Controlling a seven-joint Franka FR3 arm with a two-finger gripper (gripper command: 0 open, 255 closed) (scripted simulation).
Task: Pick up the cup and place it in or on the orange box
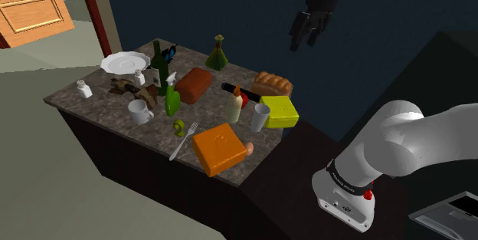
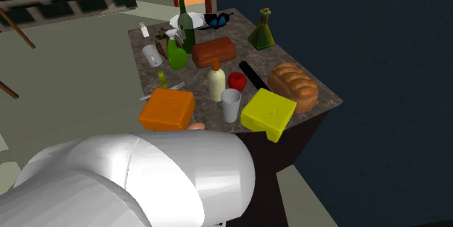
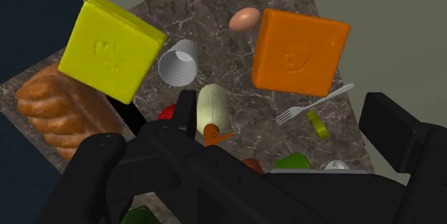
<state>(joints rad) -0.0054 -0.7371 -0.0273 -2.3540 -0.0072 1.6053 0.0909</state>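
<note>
Hangs high with gripper [image 1: 303, 39] spread wide, clasping nothing. Finds white cup [image 3: 178, 63] upright, mouth up, far beneath the fingers, between yellow box [image 3: 111, 47] and orange box [image 3: 299, 51].

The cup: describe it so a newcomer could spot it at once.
On the stone-patterned table, find the yellow box. The cup stands upright beside it, toward the orange box. It is pale and handleless, unlike the handled white mug farther off.
</note>
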